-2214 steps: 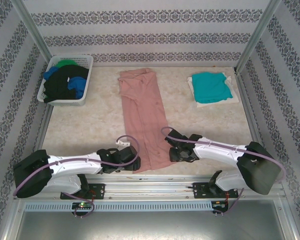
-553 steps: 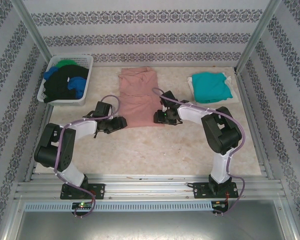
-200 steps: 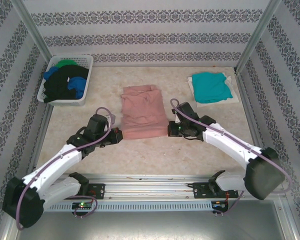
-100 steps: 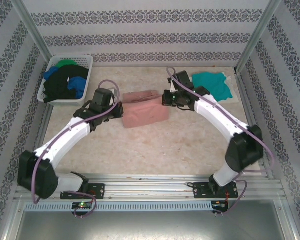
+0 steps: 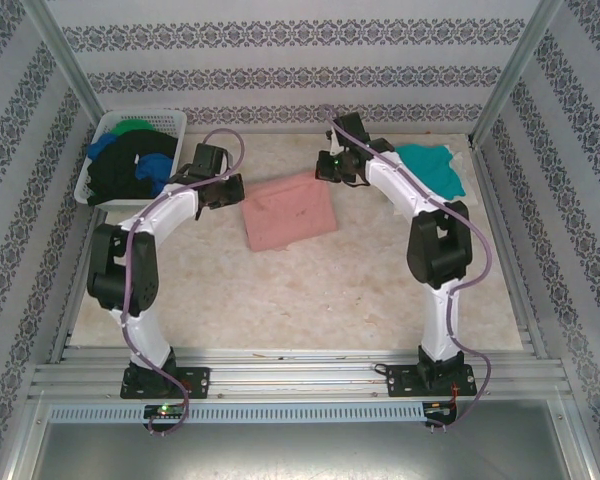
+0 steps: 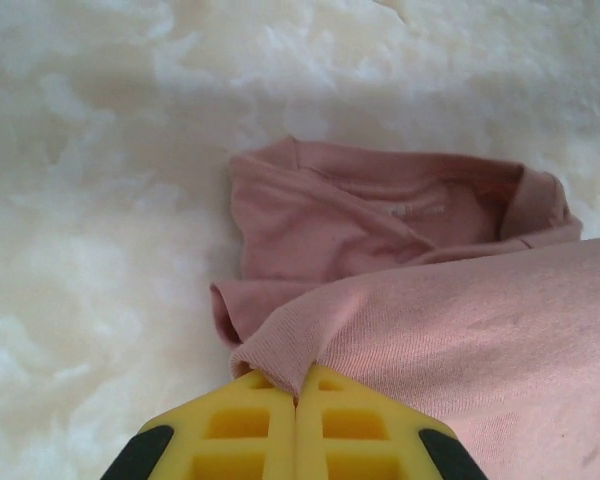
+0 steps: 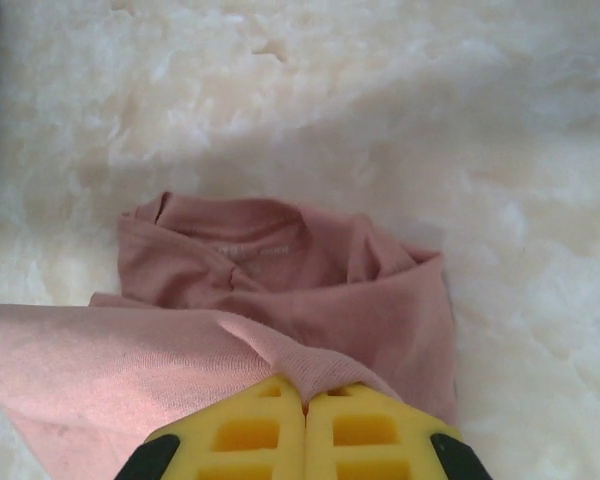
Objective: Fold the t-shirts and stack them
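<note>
Top external: salmon-pink cloth t-shirt (image 5: 288, 210) lies folded into a compact, roughly rectangular pad on the mottled cream desk (image 5: 310, 290), in the far half near mid-width, skewed so its right side sits further back than its left. Left gripper (image 5: 232, 190) is at the pad's far-left corner, right gripper (image 5: 323, 168) at its far-right corner; both arms are stretched out towards the back of the desk.

Left wrist: yellow jaws pressed together, pinching a rolled edge of the pink fabric right at their tips. Top layer drapes off to the right from the pinch; beyond it the lower layer lies on the desk with the neckband and a small label visible.

Right wrist: same picture mirrored. Jaws closed on a fold of the pink fabric, top layer running off to the left, collar and label showing further out, cloth bunched at the right.

Teal folded t-shirt (image 5: 435, 172) sits at the far right of the desk, partly behind the right arm, well apart from the pink one. White slotted plastic basket (image 5: 130, 204) is in the far-left corner, just beside the left wrist, holding a crumpled black shirt (image 5: 125, 165), a blue shirt (image 5: 102, 146) and a green shirt (image 5: 132, 127) heaped together; green is at the back, black across the middle
</note>
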You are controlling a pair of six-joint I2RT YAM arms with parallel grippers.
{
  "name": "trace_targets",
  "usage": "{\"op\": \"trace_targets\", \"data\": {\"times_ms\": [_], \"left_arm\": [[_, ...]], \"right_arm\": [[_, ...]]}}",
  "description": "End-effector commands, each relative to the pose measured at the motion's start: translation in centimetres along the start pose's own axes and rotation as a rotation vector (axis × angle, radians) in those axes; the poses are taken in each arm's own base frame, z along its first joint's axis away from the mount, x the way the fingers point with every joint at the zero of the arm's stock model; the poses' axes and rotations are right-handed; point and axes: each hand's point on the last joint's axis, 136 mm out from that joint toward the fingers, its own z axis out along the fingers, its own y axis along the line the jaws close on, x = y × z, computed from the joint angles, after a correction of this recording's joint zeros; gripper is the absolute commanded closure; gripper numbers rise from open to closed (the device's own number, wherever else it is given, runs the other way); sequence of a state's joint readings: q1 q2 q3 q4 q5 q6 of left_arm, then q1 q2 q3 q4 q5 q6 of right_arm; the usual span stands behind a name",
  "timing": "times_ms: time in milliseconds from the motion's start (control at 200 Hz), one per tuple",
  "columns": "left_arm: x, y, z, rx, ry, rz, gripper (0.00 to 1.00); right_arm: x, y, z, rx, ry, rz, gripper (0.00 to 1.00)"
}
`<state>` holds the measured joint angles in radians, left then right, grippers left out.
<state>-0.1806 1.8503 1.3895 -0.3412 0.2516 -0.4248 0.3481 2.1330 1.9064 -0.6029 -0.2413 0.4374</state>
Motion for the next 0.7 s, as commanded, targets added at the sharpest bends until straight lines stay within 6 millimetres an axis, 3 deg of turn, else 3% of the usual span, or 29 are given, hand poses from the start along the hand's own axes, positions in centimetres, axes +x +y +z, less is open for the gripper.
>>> {"op": "trace_targets", "data": {"times_ms": [0, 35, 100, 230, 350, 460, 570, 644, 699], "left_arm": [[-3.3, 0.9, 1.4, 0.02, -0.044, -0.007, 0.79], [-3.8, 1.2, 2.0, 0.017, -0.035, -0.015, 0.66], [-4.8, 1.5, 2.8, 0.014, -0.024, -0.017, 0.63], [-6.3, 1.6, 2.6, -0.002, -0.017, 0.001, 0.54], [-6.5, 0.5, 1.1, 0.032, -0.036, 0.013, 0.54], [-5.1, -2.3, 0.3, 0.11, -0.074, 0.056, 0.51], [-3.1, -4.2, 2.5, 0.165, -0.042, 0.064, 0.53], [-1.9, -3.5, 5.1, 0.171, 0.004, 0.007, 0.6], [-1.1, -2.6, 6.8, 0.153, 0.027, -0.017, 0.63]], "right_arm": [[-1.7, -1.3, 1.6, -0.014, 0.0, 0.017, 0.88], [-2.0, -1.4, 2.2, -0.029, 0.006, 0.023, 0.79], [-2.8, -1.7, 2.5, -0.038, 0.011, 0.031, 0.75], [-4.8, -2.0, 0.6, -0.008, -0.043, 0.01, 0.46], [-4.5, -0.6, -1.3, -0.021, -0.086, -0.03, 0.46], [-1.5, 2.4, 0.4, -0.075, -0.055, -0.087, 0.48], [0.5, 4.4, 3.4, -0.107, 0.001, -0.073, 0.54], [1.2, 4.5, 5.4, -0.111, 0.019, -0.025, 0.54], [1.3, 3.4, 6.8, -0.091, 0.021, 0.022, 0.54]]}}
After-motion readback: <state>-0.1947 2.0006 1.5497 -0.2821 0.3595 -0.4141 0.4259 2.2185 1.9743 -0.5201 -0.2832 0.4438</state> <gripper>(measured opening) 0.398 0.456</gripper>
